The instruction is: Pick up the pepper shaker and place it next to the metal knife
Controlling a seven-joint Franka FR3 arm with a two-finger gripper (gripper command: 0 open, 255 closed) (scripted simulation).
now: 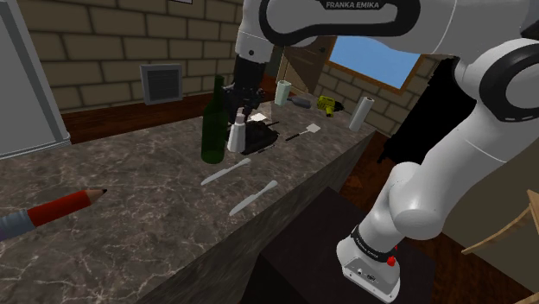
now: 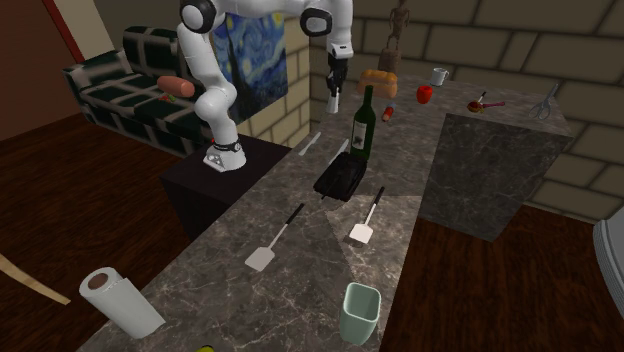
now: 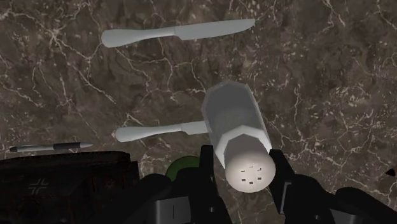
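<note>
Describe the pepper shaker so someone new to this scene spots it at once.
Start at the long dark marble counter and find the tall green bottle on it. Right beside that bottle, the pepper shaker is clasped between the fingers of the black gripper. It is the pale, faceted, upright piece with a perforated cap, unlike the flat knives lying on the counter.

Counter (image 1: 129, 250): pepper shaker (image 1: 237, 131) between the fingers of the gripper (image 3: 243, 164), just beside the bottle (image 1: 212, 121). In the shoulder view, bottle to its left, tray (image 1: 261, 135) to its right. Two knives lie roughly parallel in front, first knife (image 1: 226, 171) closer to the shaker than second knife (image 1: 253, 198). Pencil (image 1: 60, 205) far left, well apart.
</note>
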